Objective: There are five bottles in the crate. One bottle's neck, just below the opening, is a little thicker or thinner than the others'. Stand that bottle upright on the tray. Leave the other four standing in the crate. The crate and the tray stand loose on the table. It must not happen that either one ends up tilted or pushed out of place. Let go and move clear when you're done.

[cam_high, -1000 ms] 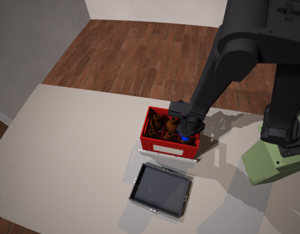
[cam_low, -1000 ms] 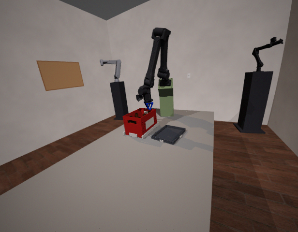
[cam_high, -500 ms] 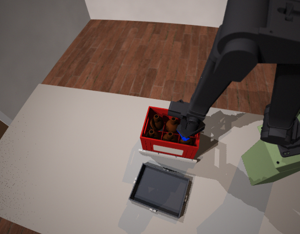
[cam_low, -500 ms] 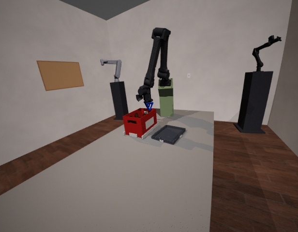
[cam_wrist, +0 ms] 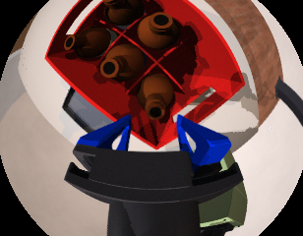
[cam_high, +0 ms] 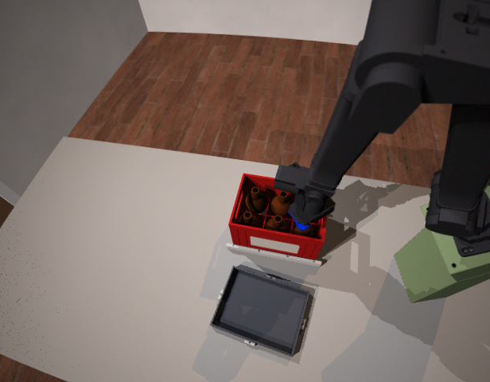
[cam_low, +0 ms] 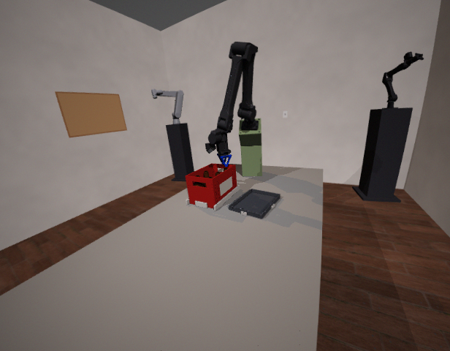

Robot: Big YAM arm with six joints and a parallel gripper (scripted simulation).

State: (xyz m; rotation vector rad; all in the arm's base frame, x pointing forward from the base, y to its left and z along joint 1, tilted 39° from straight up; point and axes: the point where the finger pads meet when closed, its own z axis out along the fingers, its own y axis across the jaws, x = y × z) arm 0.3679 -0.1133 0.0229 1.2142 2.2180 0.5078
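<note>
A red crate (cam_high: 278,220) stands on the table with several brown bottles upright in its cells; it also shows in the exterior view (cam_low: 210,183) and the wrist view (cam_wrist: 142,59). My gripper (cam_high: 301,224) with blue fingertips hangs open just above the crate's front right cell. In the wrist view my fingertips stand apart on either side of the nearest bottle's mouth (cam_wrist: 155,110), a little above it, not touching. The other bottles (cam_wrist: 119,66) stand behind it. The dark tray (cam_high: 262,314) lies empty in front of the crate.
The arm's green base block (cam_high: 450,255) stands at the table's right edge. A pale strip (cam_high: 274,252) sticks out under the crate's front. In the exterior view, two other arms on dark pedestals (cam_low: 383,151) stand off the table.
</note>
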